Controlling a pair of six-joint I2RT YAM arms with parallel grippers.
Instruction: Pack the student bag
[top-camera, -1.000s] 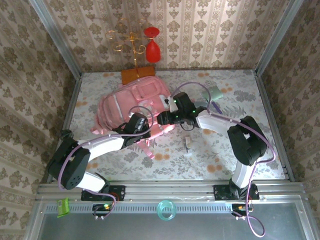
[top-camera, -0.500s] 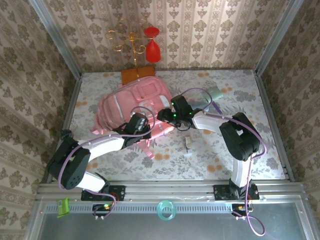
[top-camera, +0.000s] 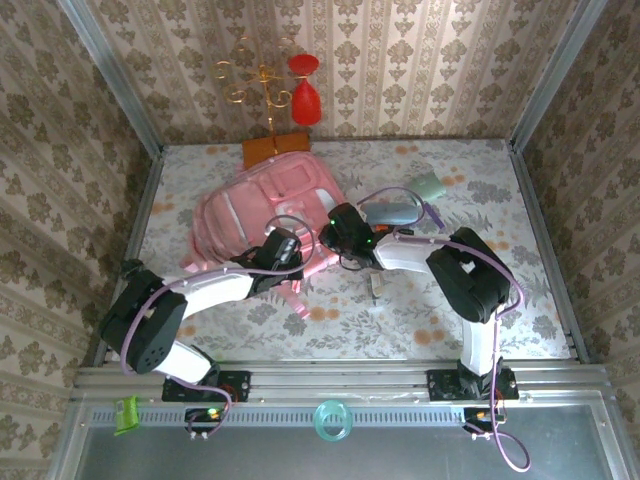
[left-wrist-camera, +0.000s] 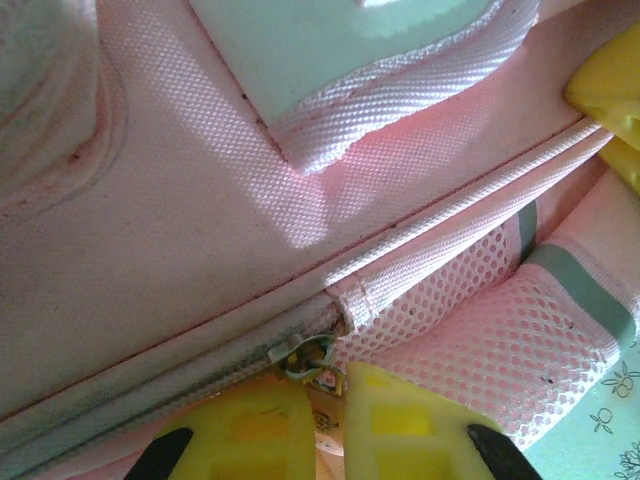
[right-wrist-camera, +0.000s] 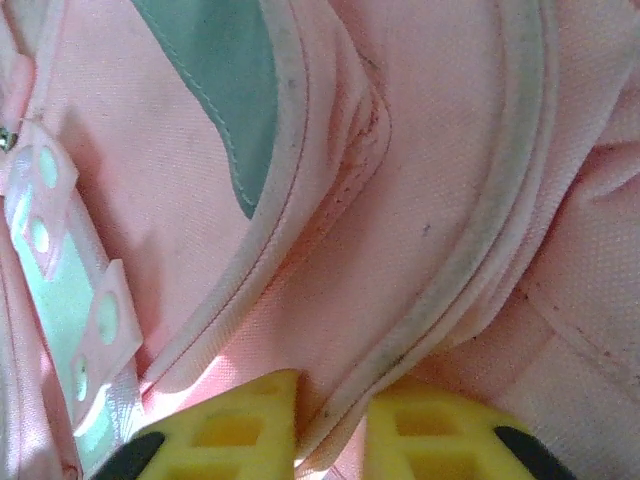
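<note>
**Top view:** One pink backpack is seen lying front up on the left half of a worktop covered with a flowered cloth. The space is closed in by patterned wallpaper and metal corner posts. Two arms are counted. The left hand and the right hand are set close together at the backpack's near right edge. One brown block lies behind the backpack, and one gold wire stand with one red ornament is placed against the back wall. One grey pouch lies just right of the backpack, and one small white item is nearer the arms. One green clip and one teal ring rest on the near rail.

**Left wrist view:** Two yellow fingertips are pressed together on the metal zipper pull, beside a pink mesh pocket.

**Right wrist view:** Two yellow fingertips are shown pinching a white-trimmed fold of the backpack.
</note>
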